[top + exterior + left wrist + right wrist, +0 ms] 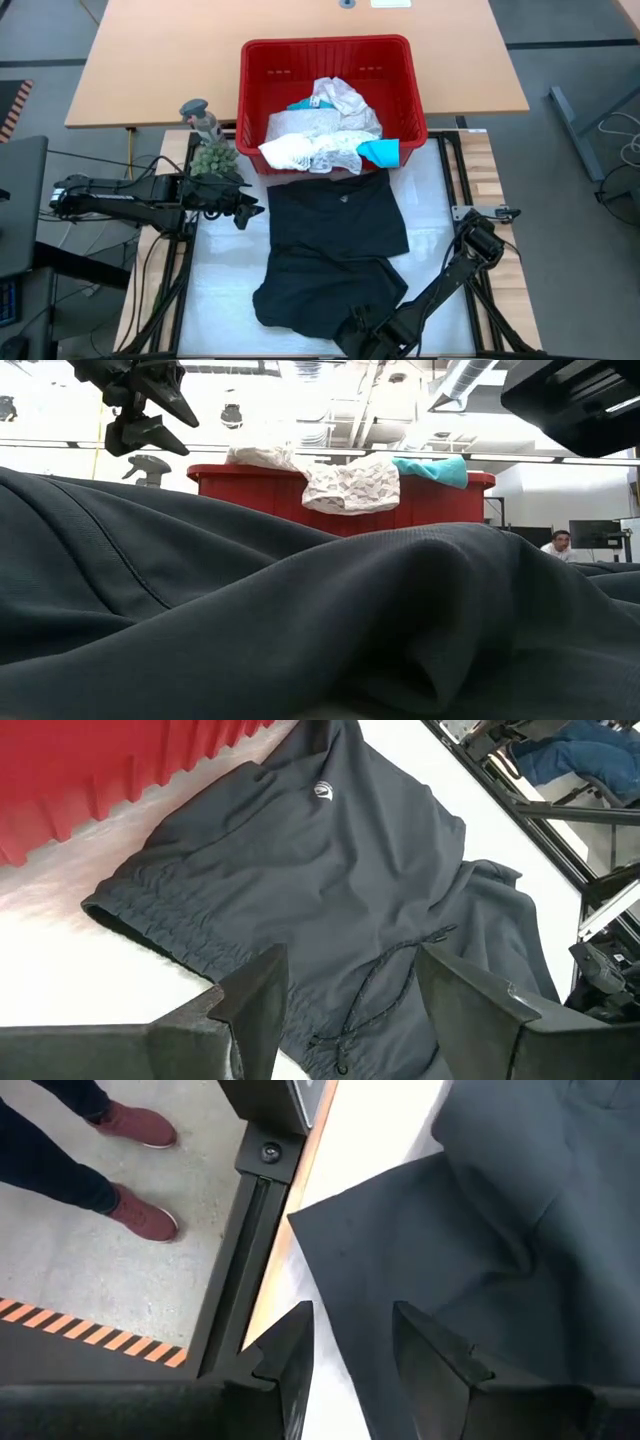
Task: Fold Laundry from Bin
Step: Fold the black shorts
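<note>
A black garment [335, 250] lies spread on the white table cover, its waistband and drawcord [375, 985] toward the left arm. Behind it stands the red bin [400, 48], holding white lacy laundry [315, 140] and a teal piece [378, 152] that hang over its near rim. My left gripper [248, 212] hovers open just left of the garment. My right gripper [355, 335] is open near the table's front edge, above the garment's near corner [330, 1240], with cloth showing between its fingers.
A small green plant [213, 158] and a grey spray bottle [198, 113] stand at the far left beside the bin. A wooden desk [150, 60] lies beyond the bin. A person's shoes [140, 1125] show on the floor past the front edge.
</note>
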